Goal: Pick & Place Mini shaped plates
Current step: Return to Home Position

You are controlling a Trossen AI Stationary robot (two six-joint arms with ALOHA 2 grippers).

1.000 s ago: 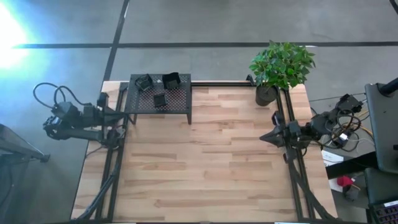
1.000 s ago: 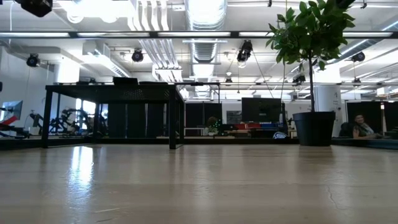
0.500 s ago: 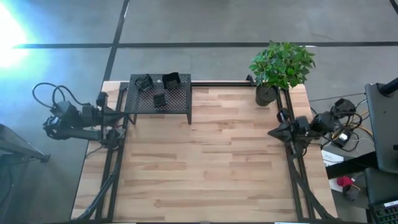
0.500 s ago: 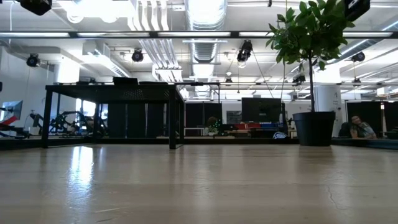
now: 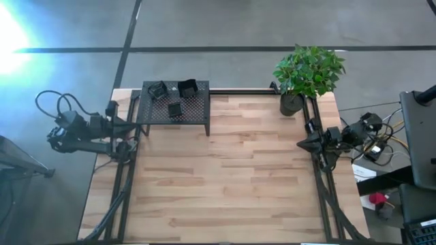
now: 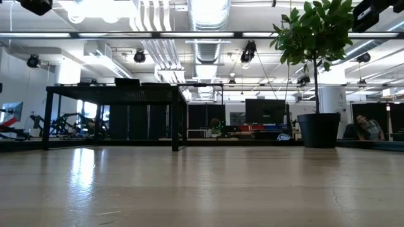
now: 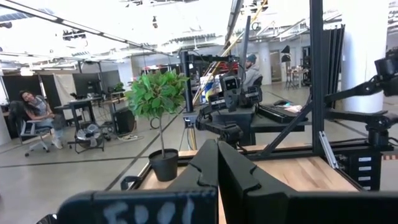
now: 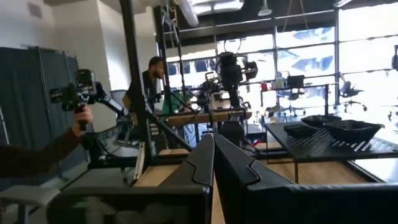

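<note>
High view first: the mini shaped plates (image 5: 175, 109) are all up on the black perforated stand (image 5: 196, 114), which sits at eleven o'clock on the table (image 5: 225, 184). They show as three dark clusters on its top: one at the stand's ten o'clock corner, a square one just beside it at twelve o'clock, and a smaller one near the middle. From straight above I cannot tell how many dishes each cluster holds. Over at nine o'clock, the left gripper (image 5: 131, 123) hangs at the table's edge, just beside the stand's left side. Its wrist view shows the two dark fingers pressed together tip to tip, holding nothing. At three o'clock, the right gripper (image 5: 302, 143) hangs over the opposite edge, well apart from the plates and near the plant pot (image 5: 291, 103), which stands at one o'clock. Its fingers are closed flat against each other too, and they carry nothing. The right wrist view looks across to the stand and catches three glossy dishes resting close together on the perforated top. In the low view the stand's legs rise on the far left and the pot stands on the far right. From that level the plates are too hidden to make out. A person (image 6: 365, 126) sits in the room beyond the table.
</note>
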